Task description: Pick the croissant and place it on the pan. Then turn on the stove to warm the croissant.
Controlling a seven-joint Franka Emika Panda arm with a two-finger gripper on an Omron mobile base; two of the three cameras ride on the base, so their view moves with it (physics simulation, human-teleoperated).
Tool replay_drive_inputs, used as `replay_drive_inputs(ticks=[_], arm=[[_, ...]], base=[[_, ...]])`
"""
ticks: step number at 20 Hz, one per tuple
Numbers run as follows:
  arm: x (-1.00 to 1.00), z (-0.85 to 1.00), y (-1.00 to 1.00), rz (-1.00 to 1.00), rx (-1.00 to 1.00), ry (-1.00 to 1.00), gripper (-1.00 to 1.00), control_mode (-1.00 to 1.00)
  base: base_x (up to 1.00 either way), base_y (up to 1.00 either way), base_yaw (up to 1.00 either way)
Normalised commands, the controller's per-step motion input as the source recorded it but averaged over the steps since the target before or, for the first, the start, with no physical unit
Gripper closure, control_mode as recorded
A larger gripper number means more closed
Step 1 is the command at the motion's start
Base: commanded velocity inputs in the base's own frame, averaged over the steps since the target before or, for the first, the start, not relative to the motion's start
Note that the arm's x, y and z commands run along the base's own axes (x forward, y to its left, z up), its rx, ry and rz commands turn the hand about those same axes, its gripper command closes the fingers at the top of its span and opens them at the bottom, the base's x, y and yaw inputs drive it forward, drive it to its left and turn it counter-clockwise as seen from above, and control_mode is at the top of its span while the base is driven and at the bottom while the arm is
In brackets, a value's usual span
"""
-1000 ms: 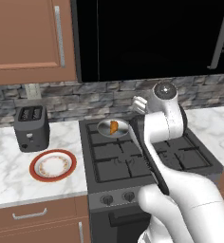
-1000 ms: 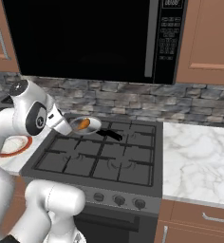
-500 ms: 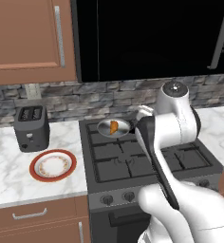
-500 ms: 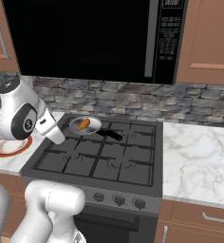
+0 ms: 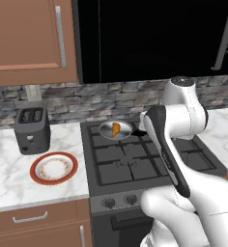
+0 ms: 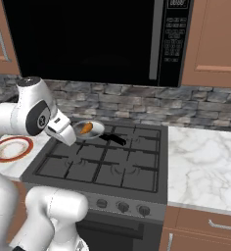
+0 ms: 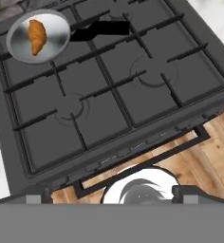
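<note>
Since a second ago, the white arm has shifted only slightly, and its hand now sits over the near part of the cooktop. Nothing else has shifted.

From the hand view, the gripper [image 7: 109, 192] looks down on the stove with its two dark tips spread wide and nothing between them. The croissant [image 7: 37, 36] lies in the pan [image 7: 54, 40], well apart from the gripper, at the far corner of the cooktop. The pan's black handle points across the grates toward the middle of the stove.

From the left base view, the croissant [image 5: 116, 129] rests in the pan [image 5: 107, 130] on the rear left burner. From the right base view, the croissant [image 6: 86, 128] shows just past the arm's wrist, in the pan [image 6: 96, 129].

All other burners are bare. Round knobs [image 6: 123, 207] line the stove's front edge. A red-rimmed plate [image 5: 53, 168] and a dark toaster [image 5: 32, 130] stand on the marble counter [image 5: 9, 178] left of the stove. A black microwave [image 6: 88, 41] hangs above the cooktop.
</note>
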Motion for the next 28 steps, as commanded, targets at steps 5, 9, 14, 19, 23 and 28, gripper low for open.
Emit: replay_drive_inputs(ticks=[5,9,14,19,23,28], arm=[[-0.01,-0.51,0.0,0.11,0.0,0.0,-1.0,-1.0],[0.0,-0.35,0.0,0.04,0.0,0.0,-1.0,-1.0],[-0.01,0.02,0.0,0.0,0.0,-0.11,-1.0,-1.0],[-0.01,0.24,0.0,0.0,0.0,-0.14,-1.0,-1.0],[-0.02,0.15,0.0,0.0,0.0,-0.11,-1.0,-1.0],[-0.02,0.03,0.0,0.0,0.0,-0.03,-1.0,1.0]], base=[[0.0,0.0,0.0],[0.0,0.0,0.0],[0.0,0.0,0.0],[0.0,0.0,0.0],[0.0,0.0,0.0],[-0.15,0.0,0.0]])
